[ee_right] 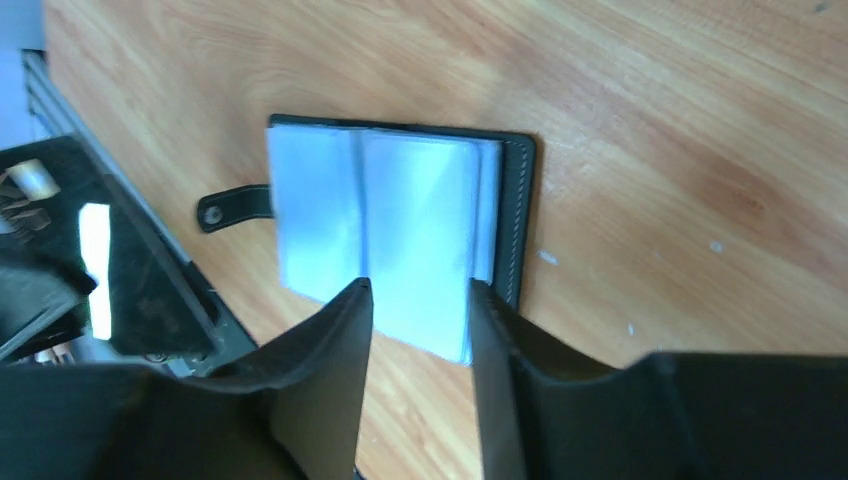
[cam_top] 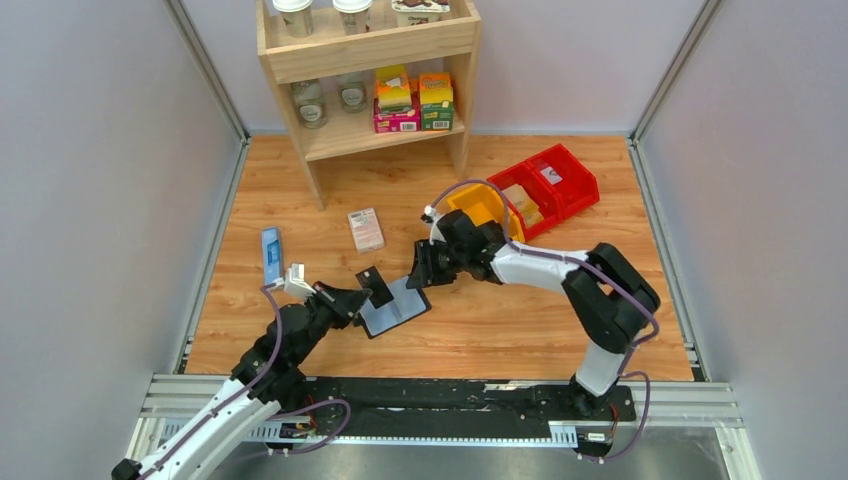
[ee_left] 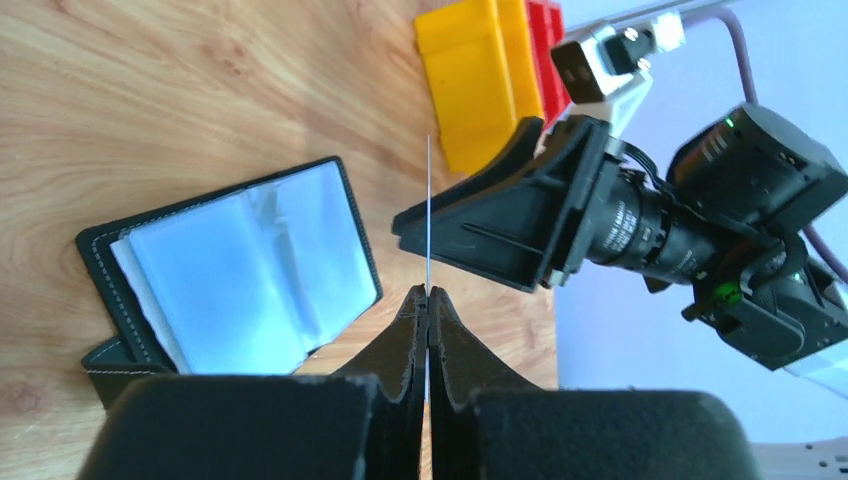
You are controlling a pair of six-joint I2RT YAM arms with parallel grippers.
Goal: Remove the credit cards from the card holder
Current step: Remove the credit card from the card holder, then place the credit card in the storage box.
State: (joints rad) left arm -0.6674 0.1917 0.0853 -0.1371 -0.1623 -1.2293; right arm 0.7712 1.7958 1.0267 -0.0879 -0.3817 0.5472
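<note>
credit card (cam_top: 374, 285): out of the holder, left gripper (ee_left: 428, 298) clamped on its edge.
card holder (cam_top: 402, 308): open flat, table centre.
right gripper (ee_right: 418, 290): fingers apart, above the pockets.
handling: card likely thin, stiff, slick; pinch by the edge. Holder light, may slide.

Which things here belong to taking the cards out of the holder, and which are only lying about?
For the job:
card holder, lying open
credit card, pinched by left gripper
right gripper, open over the holder

Lying about:
pink-and-white box
blue box
red bins
yellow bin
wooden shelf
</note>
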